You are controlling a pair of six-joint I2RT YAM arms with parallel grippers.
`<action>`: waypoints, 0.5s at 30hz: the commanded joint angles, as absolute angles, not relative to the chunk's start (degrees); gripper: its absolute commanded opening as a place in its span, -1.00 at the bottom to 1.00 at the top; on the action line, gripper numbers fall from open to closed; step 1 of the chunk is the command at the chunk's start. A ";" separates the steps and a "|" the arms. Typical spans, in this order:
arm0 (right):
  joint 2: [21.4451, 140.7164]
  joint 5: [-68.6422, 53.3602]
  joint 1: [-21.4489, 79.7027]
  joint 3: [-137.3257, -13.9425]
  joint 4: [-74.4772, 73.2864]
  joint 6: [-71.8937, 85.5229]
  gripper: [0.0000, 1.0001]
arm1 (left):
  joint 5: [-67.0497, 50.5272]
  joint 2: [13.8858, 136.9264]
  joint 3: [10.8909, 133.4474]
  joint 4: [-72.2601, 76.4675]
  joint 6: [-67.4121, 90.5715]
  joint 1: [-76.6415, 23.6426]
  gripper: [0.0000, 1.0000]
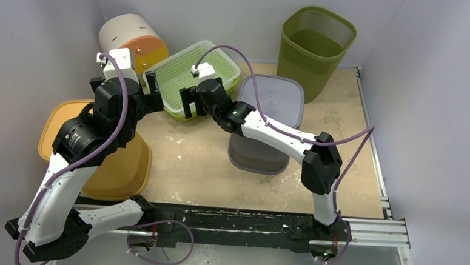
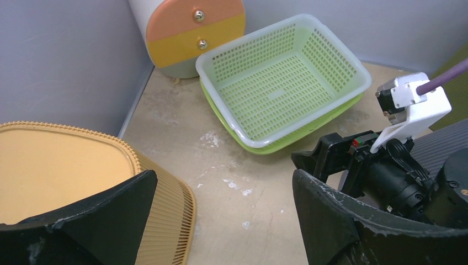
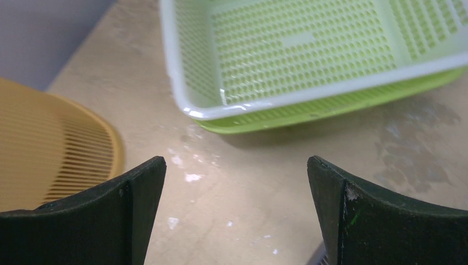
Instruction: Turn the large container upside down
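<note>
Tan table (image 1: 188, 160): L gripper (image 2: 221, 182) & R gripper (image 3: 237, 165) wide, empty; should pinch bin rim evenly, opp. sides.

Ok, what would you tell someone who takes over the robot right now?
The left pincer is open and empty; so is the right pincer.
Both hover by the white basket, which sits upright inside the green basket at the back.
The yellow basket on the left is bottom up; the bin is upright.
Done: nothing gripped.
Left: grip and flip, probably the large bin.
</note>
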State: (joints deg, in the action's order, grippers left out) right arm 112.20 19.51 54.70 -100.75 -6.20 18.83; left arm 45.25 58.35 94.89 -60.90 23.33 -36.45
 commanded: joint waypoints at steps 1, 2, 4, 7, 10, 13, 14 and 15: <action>110.06 31.28 54.14 -99.66 -6.78 19.74 1.00 | 46.73 57.18 94.54 -60.27 22.74 -36.55 0.79; 109.87 34.13 54.10 -98.94 -7.30 19.76 1.00 | 46.61 57.01 94.30 -60.25 22.84 -36.56 0.79; 108.95 38.18 53.84 -96.79 -8.04 20.16 1.00 | 46.33 56.68 93.69 -60.03 22.95 -36.56 0.79; 105.88 40.06 51.86 -91.96 -8.86 21.59 1.00 | 46.05 56.11 92.41 -59.86 22.99 -36.57 0.79; 100.71 39.77 48.79 -85.60 -8.62 23.30 1.00 | 46.05 55.52 91.62 -59.76 23.11 -36.56 0.79; 95.86 39.31 44.79 -78.73 -7.67 23.81 1.00 | 46.08 55.09 91.07 -59.60 23.18 -36.52 0.79; 94.34 38.95 43.14 -76.53 -7.26 23.94 1.00 | 46.01 54.98 90.83 -59.46 23.20 -36.54 0.79; 92.70 38.52 41.19 -74.06 -6.65 23.95 1.00 | 45.93 54.82 90.61 -59.42 23.26 -36.57 0.79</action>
